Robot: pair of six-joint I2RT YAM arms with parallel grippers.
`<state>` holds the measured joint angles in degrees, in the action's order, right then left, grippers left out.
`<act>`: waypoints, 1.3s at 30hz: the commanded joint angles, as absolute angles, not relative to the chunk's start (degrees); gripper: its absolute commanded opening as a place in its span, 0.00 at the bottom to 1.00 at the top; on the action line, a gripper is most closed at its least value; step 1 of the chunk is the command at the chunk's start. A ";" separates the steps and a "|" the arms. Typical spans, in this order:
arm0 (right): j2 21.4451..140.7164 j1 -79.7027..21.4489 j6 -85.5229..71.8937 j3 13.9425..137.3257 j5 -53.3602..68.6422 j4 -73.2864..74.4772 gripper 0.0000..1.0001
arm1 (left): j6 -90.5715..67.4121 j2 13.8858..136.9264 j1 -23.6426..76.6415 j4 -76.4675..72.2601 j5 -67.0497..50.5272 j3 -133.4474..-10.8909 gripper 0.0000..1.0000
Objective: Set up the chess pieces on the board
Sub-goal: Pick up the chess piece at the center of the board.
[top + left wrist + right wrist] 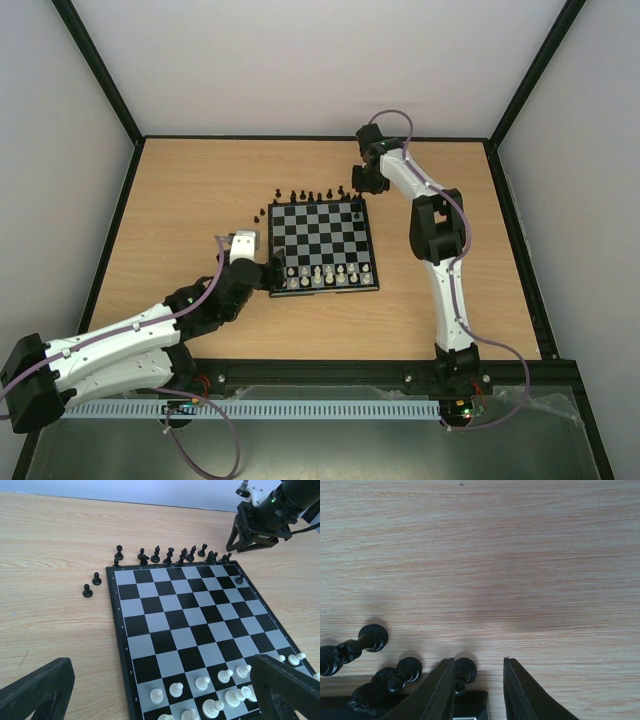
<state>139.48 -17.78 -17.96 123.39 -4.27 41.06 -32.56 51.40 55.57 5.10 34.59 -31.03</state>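
From above, the board (323, 240) lies mid-table (180, 200), square to the arms. On its two near rows stand the white pieces (325, 275). Just past the far edge, the black pieces (312, 195) stand on the wood in a ragged row, with a couple more off the far left corner. One lone piece (358, 213), black, is on the board near the far right corner. The left gripper (274, 272) sits at the board's near left corner; its finger gap is unreadable from here. The right gripper (368, 185) is over the table just beyond the far right corner, at the end of the black row.

Left wrist view: the left gripper (160, 665) has its fingers (35, 692) spread wide and holds nothing. The board (190, 615) shows between them. Near rows carry the white pieces (220, 695). The black pieces (170, 555) line the table off the far edge. Two pawns (92, 585) stand on the table to the board's left. The lone piece (239, 579) is on a far-right square. The right gripper (252, 545) is low over the table past that corner.

Right wrist view: the right gripper (478, 662) has its fingers (435, 695) narrowly parted above the table (480, 555). A black piece (464, 672) sits in the gap against one finger, with clear space to the other; it is not clamped. Other black pieces (370, 637) stand just beside it, outside the fingers.
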 commanded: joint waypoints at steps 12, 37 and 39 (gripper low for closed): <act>141.54 -19.31 -17.00 124.37 -5.61 45.21 0.24 | -32.30 49.14 55.09 5.70 35.26 -30.35 0.99; 141.90 -19.31 -17.22 125.65 -7.50 44.09 0.09 | -32.30 48.71 55.11 5.81 35.27 -30.32 0.99; 141.73 -19.34 -17.27 125.77 -7.79 43.79 0.06 | -32.34 48.69 55.11 5.80 35.31 -30.32 0.99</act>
<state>140.90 -19.11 -17.17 123.79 -6.72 41.93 -32.56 49.34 55.57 5.15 34.54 -31.00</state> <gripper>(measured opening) 0.084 0.992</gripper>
